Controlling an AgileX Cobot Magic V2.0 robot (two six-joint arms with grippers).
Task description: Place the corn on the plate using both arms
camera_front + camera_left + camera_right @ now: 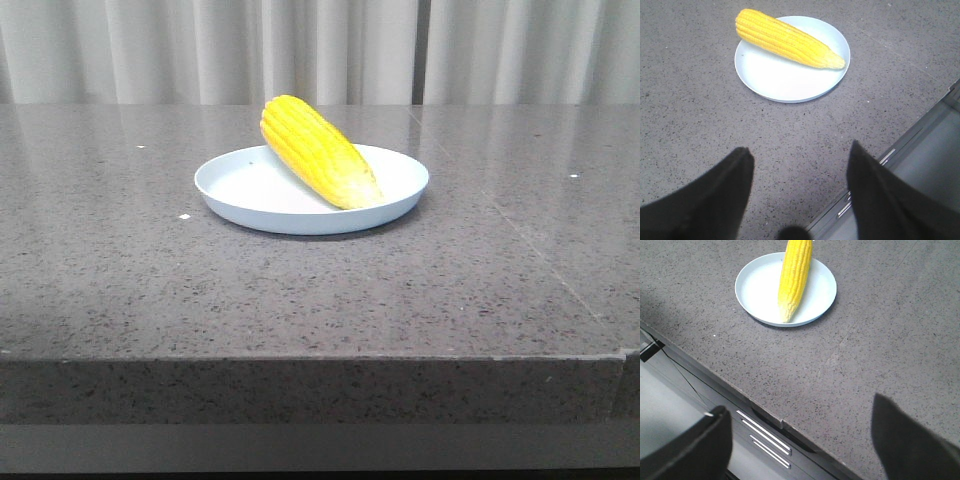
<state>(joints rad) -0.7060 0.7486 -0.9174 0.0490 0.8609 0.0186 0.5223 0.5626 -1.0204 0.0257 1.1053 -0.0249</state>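
The yellow corn [316, 150] lies slanted across the pale blue-white plate [240, 190] in the middle of the table, its thick end resting on the far rim and its paler tip toward the near right. It also shows in the left wrist view [787, 39] on the plate [785, 80] and in the right wrist view [795, 275] on the plate [757, 290]. No gripper shows in the front view. My left gripper [800, 152] is open and empty above the table's near edge. My right gripper [800, 412] is open and empty over that edge.
The grey speckled stone table [120, 270] has its front edge [300, 355] close to the camera. Below the edge the right wrist view shows a grey frame with metal rails [765, 435]. Pale curtains [300, 50] hang behind the table.
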